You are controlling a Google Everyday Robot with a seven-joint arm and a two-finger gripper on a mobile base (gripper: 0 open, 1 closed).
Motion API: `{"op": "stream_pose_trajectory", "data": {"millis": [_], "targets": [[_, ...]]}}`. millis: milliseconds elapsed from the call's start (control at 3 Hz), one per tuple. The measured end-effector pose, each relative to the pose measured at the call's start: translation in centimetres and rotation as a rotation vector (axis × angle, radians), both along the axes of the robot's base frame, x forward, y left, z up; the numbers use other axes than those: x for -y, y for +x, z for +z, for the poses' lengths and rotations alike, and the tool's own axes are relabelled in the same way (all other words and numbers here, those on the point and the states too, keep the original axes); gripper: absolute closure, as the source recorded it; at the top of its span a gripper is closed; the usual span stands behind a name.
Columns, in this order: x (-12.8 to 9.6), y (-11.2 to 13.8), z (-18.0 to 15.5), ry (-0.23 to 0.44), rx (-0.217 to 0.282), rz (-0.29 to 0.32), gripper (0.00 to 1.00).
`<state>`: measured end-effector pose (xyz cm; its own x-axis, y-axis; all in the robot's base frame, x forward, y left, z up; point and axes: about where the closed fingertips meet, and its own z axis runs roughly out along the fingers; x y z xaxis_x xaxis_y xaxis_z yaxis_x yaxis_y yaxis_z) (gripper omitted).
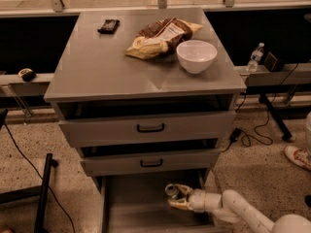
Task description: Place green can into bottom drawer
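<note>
The green can (170, 191) shows only in part, mostly its silver end, between the pale fingers (181, 188) of my gripper (176, 196). The gripper is shut on the can and holds it low over the right part of the bottom drawer (131, 203), which is pulled out and shows a plain grey floor. My white arm (243, 212) reaches in from the lower right. The two upper drawers (146, 128) with black handles stand slightly open above it.
On the cabinet top lie a white bowl (196, 56), a chip bag (160, 35) and a small black object (108, 26). A clear plastic bottle (254, 57) stands on the ledge at right. A black pole (43, 193) and cables (257, 135) are on the floor. A shoe (299, 157) is at right.
</note>
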<state>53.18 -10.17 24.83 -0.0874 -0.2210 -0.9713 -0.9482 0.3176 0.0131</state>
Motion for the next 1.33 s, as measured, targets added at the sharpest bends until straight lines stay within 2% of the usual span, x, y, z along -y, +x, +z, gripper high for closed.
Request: {"op": "stream_pose_trajectory", "data": {"millis": [333, 667, 1000, 1333], "targets": [[-2.46, -1.71, -3.24, -0.003, -0.060, 0.117, 0.82], [-2.91, -1.72, -3.25, 0.000, -0.060, 0.130, 0.59], [-2.91, -1.72, -3.25, 0.000, -0.060, 0.130, 0.28], [-2.92, -1.72, -3.26, 0.000, -0.060, 0.130, 0.05]]}}
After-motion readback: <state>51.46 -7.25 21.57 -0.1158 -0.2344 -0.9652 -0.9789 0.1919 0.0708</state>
